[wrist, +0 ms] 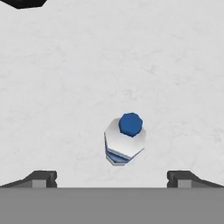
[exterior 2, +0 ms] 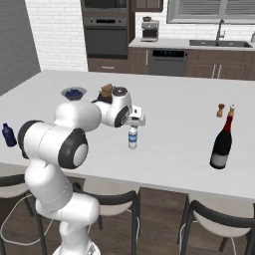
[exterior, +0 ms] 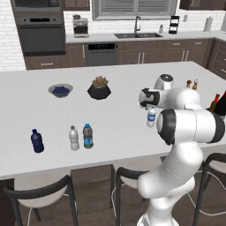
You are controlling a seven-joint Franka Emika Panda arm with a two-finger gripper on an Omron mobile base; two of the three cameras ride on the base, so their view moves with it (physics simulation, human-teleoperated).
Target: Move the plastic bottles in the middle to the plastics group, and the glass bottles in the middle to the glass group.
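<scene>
bottle work first — we hover the gripper [wrist: 112, 180] with its jaws spread as wide as they go and nothing between them, right above a small clear water bottle [wrist: 124, 140] with a blue cap and blue label. that bottle stands upright near the front edge of the counter [exterior: 35, 110], about midway along it, well apart from everything else. it looks like one of the plastic pair from the middle. the plastics group sits toward the left end of the front edge: the navy bottle [exterior: 37, 141], the white-labelled clear bottle [exterior: 74, 137], and a darker blue-labelled water bottle [exterior: 88, 135] just beside it, which seems already delivered.

to do this grab well, we centre the fingertips on either side of the body, not the cap — from the hand view the bottle sits slightly toward one finger, so a small sideways correction helps. we descend straight, close below the shoulder, lift clear, then carry it left and set it down apart from the others so nothing topples. the dark glass bottle [exterior 2: 222, 141] near the right front edge already stands in the glass group.
</scene>
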